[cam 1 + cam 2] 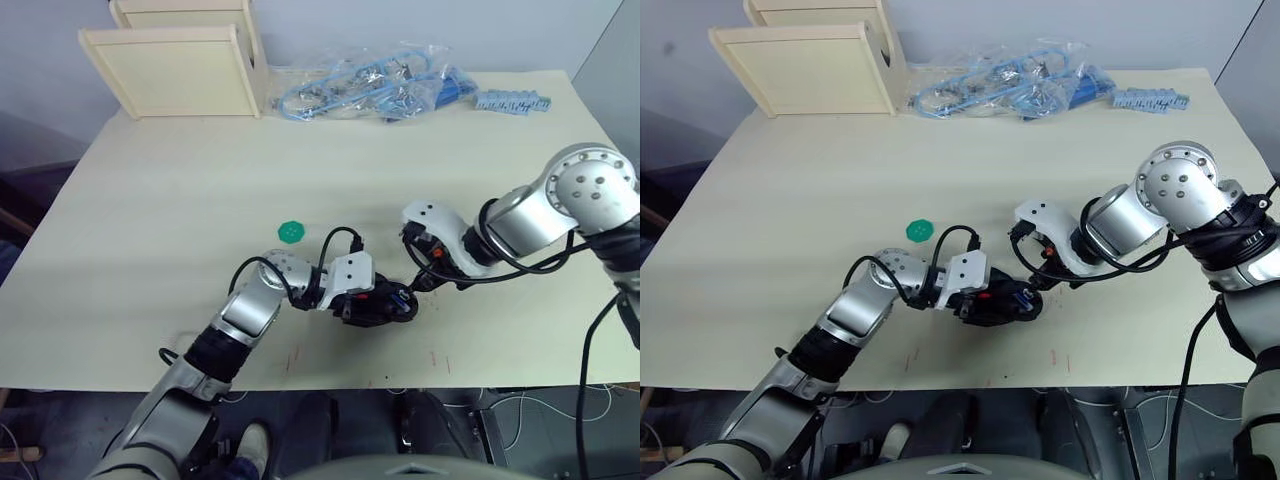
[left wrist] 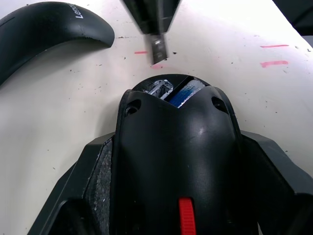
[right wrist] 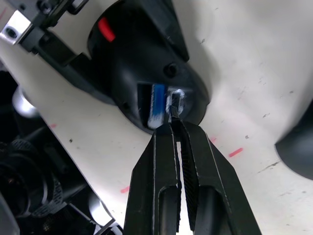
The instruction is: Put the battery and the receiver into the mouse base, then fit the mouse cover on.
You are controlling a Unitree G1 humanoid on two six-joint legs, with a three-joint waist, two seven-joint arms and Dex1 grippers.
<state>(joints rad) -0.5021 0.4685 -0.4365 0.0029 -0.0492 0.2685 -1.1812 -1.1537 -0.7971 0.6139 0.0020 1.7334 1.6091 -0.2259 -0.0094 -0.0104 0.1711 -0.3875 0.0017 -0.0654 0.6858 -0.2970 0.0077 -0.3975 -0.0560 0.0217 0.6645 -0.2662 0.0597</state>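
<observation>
Near the worktop's front edge, my left gripper (image 1: 992,300) hugs the hard, slippery mouse base (image 2: 176,161) by its sides, while my right gripper (image 3: 174,123) pinches the tiny receiver (image 3: 175,104) beside the battery (image 3: 157,104).

The table (image 1: 150,210) carries 1 mouse base (image 2: 176,161), 1 mouse cover (image 2: 44,34) and 1 battery (image 3: 157,105) seated in the base. Also on it are 1 round green disc (image 1: 291,232), 1 clear bag of blue cables (image 1: 365,85), 1 strip of pale blue connectors (image 1: 512,101) and 1 pale wooden box (image 1: 180,60). 2 grippers are counted, the left gripper (image 1: 372,300) and the right gripper (image 3: 175,128).
</observation>
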